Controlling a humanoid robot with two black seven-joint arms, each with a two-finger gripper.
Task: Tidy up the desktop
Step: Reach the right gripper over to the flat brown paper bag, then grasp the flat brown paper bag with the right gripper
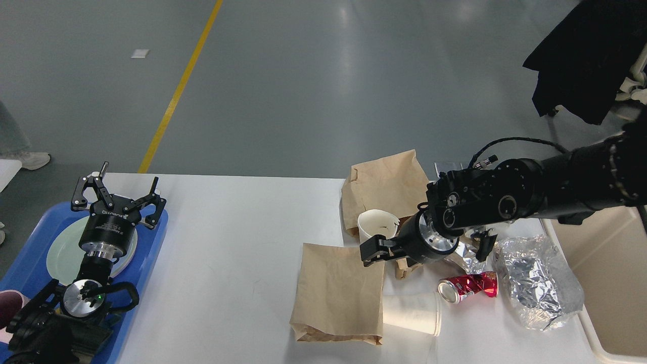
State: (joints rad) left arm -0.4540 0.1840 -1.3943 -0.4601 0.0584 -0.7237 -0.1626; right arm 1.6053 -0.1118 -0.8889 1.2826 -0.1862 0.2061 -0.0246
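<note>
White counter (227,242), litter right: R pincer (371,249) nearest, state unclear, at upright cup (376,227); L pincer (119,202) spread, far left.

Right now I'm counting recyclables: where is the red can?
In the head view the red can lies on its side at the right of the desktop, between the tipped white cup and the crumpled foil.

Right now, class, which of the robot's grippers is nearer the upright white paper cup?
Right. The right gripper hangs just below the upright white paper cup; the left gripper sits far left above the blue tray.
</note>
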